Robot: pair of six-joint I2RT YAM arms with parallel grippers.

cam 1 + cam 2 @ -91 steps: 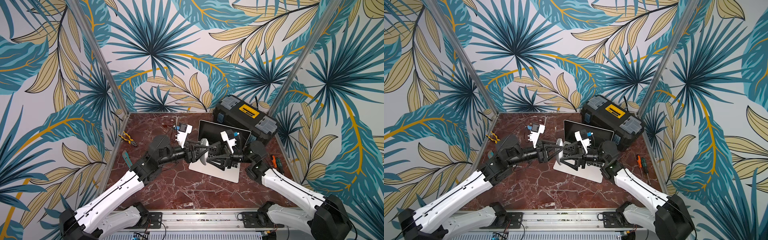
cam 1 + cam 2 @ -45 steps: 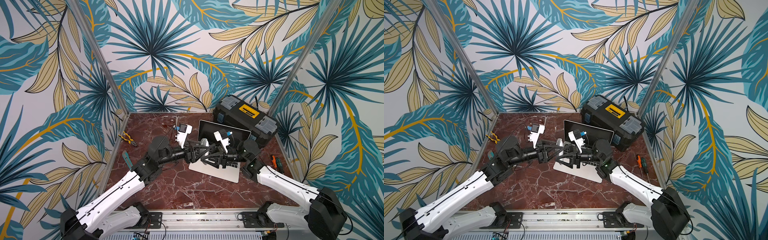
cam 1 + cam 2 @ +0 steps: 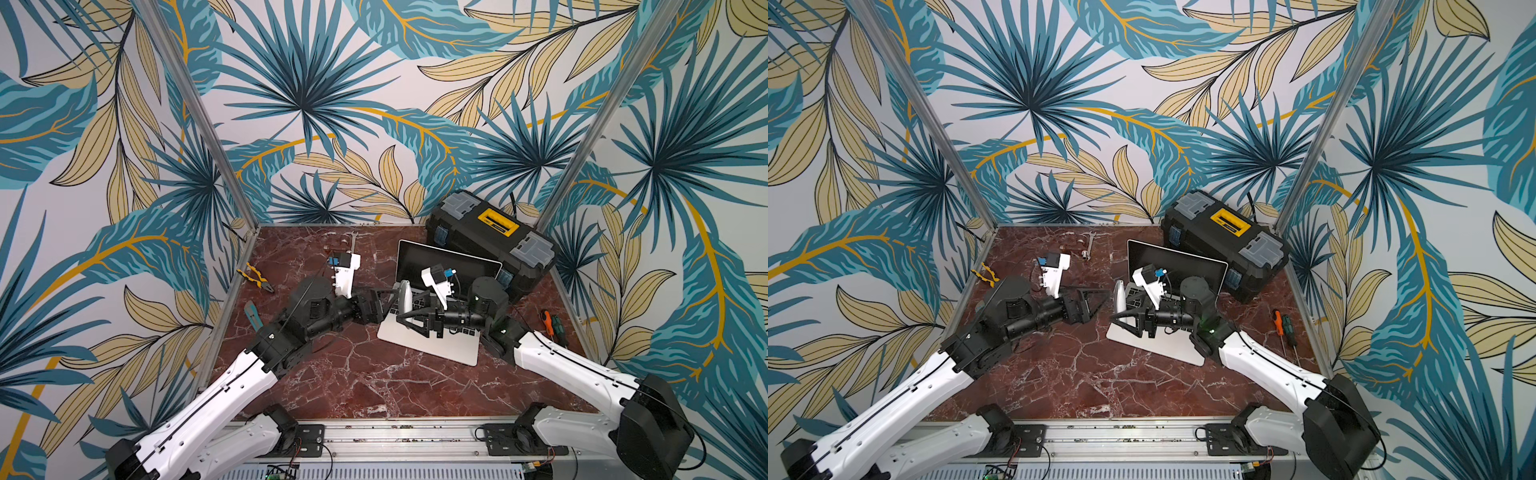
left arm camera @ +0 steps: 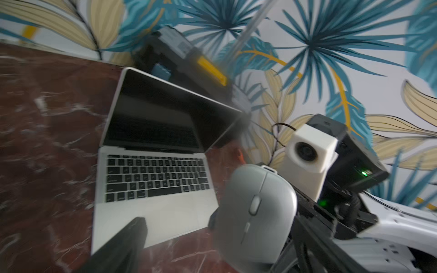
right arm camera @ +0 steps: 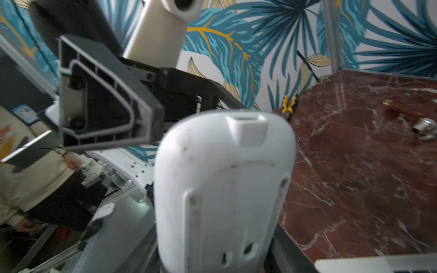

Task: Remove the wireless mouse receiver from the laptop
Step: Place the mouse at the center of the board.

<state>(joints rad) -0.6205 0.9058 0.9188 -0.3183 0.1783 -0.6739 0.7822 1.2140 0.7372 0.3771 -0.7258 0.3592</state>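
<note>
Over the laptop's (image 3: pixel 432 347) left edge, the right pincer (image 3: pixel 409 311) pinches a mouse (image 3: pixel 405 296) stood on end.
Left pincer (image 3: pixel 1094 301) hangs spread just beside it, gripping nothing. The laptop lies open on the tabletop (image 3: pixel 365 386) just before the toolbox (image 3: pixel 490 237); a white stub (image 5: pixel 246 128) fills the mouse's slot, likely the receiver, so lowering the mouse gently seems next.

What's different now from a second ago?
The right gripper moved in and closed its jaws on the grey mouse. The left gripper opened, let the mouse go and pulled back a little. The laptop and toolbox stayed put.
</note>
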